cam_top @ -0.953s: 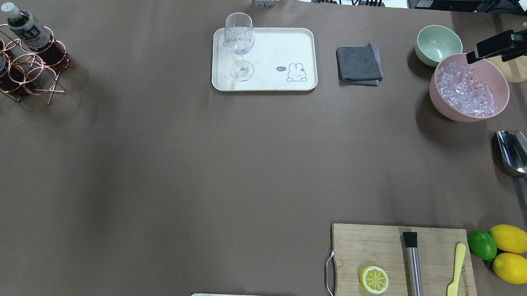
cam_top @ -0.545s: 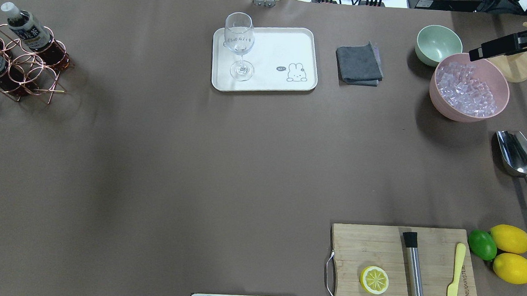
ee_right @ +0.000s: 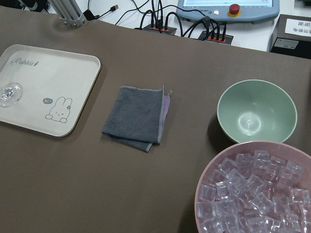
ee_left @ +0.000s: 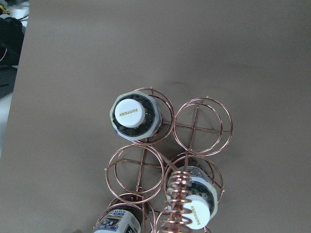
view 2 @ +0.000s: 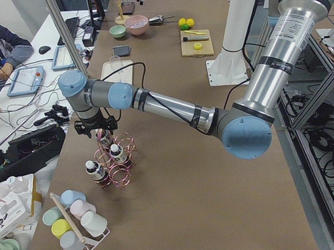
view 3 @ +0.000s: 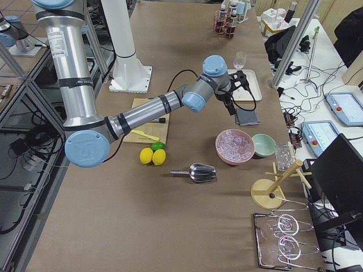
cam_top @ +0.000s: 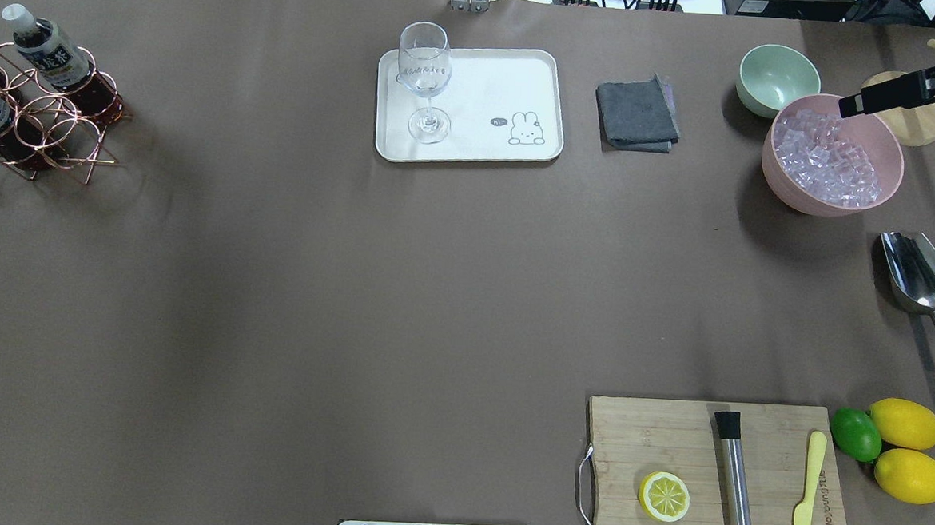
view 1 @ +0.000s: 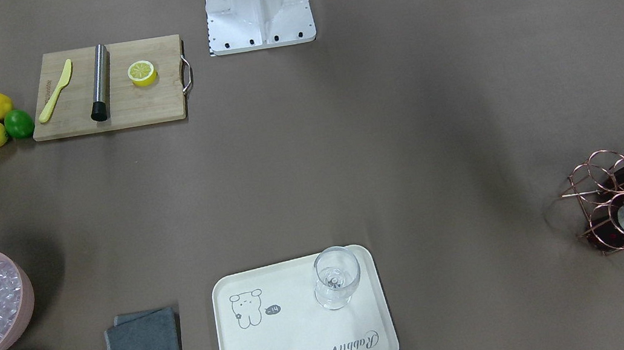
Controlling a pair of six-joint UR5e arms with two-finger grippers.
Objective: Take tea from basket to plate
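Note:
The basket is a copper wire rack at the table's far left, also in the front-facing view and the left wrist view. Three tea bottles stand in it, among them one at the back and one white-capped. The left gripper hangs just over the basket; it shows only in the exterior left view, and it is open. The plate lies at the far middle with a stemmed glass on it. The right gripper hovers by the pink bowl; it is open.
A grey cloth, a mint bowl and a pink bowl of ice lie right of the plate. A metal scoop, lemons and a cutting board with a lemon half are at the right.
The dark end of the right arm has drawn back toward the upper right edge of the overhead view. The basket, bottles and plate have not moved.

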